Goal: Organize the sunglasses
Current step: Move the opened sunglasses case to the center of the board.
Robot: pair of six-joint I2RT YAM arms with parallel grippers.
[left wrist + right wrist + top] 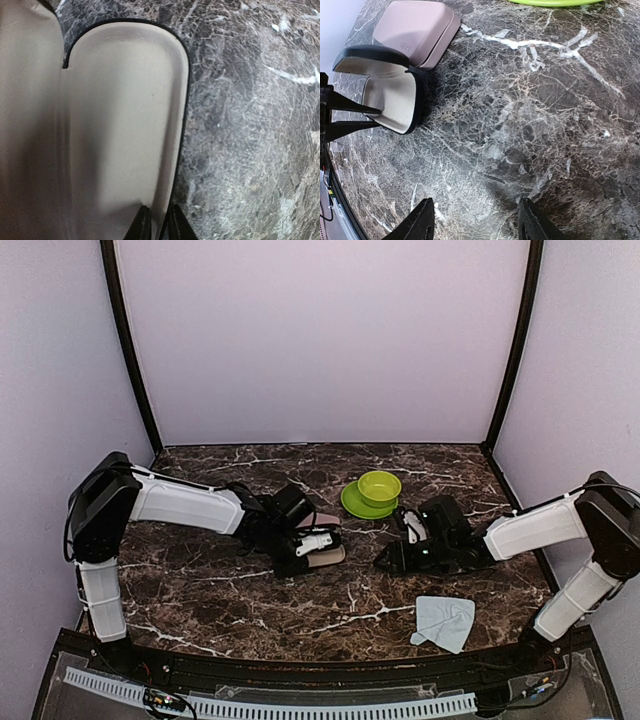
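Where the sunglasses lie cannot be told: neither pair can be made out in any view. The black case [390,95] lies open on the tabletop [220,590], and the pale lining [125,125] that shows holds nothing. The left hand [159,227] is slightly open at this case's rim, its fingers astride the edge of one half. Just behind it sits the pink case [415,27], closed; a small mark on its side is too small to read. The right hand [475,220] is spread over bare marble and holds nothing. Further back a green bowl [379,487] stands on a green plate [355,505], its inside showing only green. A light blue cloth [445,622] lies crumpled near the right arm's base.
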